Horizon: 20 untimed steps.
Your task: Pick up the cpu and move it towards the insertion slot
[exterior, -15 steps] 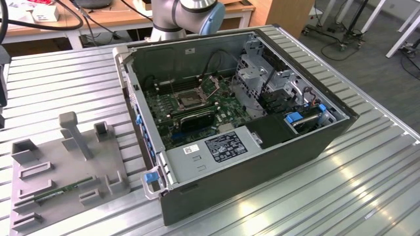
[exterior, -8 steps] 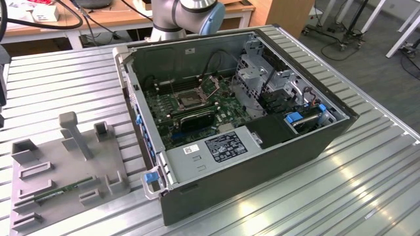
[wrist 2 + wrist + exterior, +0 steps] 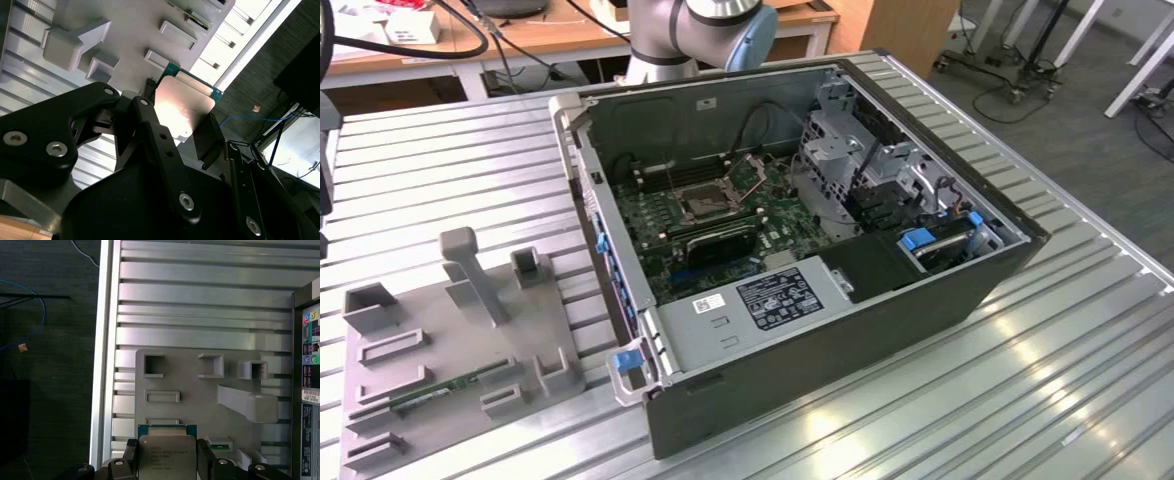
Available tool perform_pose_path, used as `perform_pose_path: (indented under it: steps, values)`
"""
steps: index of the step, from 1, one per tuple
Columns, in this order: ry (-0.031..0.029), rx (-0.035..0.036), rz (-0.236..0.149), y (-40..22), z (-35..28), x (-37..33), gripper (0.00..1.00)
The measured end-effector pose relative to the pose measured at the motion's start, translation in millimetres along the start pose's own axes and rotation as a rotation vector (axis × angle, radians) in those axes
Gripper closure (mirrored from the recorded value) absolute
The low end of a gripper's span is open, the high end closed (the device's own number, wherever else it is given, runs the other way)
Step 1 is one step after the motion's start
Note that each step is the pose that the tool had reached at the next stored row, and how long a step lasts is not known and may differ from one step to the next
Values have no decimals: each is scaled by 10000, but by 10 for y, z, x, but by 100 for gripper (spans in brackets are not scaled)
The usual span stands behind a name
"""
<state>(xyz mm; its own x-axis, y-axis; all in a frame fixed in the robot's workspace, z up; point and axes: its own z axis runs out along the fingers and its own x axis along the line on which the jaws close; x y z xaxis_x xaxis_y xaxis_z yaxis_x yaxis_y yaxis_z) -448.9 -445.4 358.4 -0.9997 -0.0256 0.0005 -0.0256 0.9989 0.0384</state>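
Second wrist view, gripper [image 3: 176,114] clamped on cpu [image 3: 186,95] edges, cpu's near end hidden behind gripper body.

open pc case [image 3: 854,345] on its side on the ribbed metal table [image 3: 1081,320]. psu [image 3: 754,305] at the near end, blue latch [image 3: 628,362] at the corner, drive cage [image 3: 847,150] further back. grey fixture plate [image 3: 440,335] on the table beside the case, on the exterior view's left; tall post [image 3: 470,270] and small brackets on it. green memory stick [image 3: 447,390] lies in one holder. wooden desk [image 3: 560,35] behind. blue cable [image 3: 44,315] on the dark floor in the first wrist view.
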Motion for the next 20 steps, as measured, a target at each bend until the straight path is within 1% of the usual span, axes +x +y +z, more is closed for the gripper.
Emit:
perform_pose_path:
  steps: [6,15,20]
  values:
    - [2,1,0,0,-13,0,45]
    - [0,0,0,4,-109,0,45]
    - [1,0,0,4,-119,0,45]
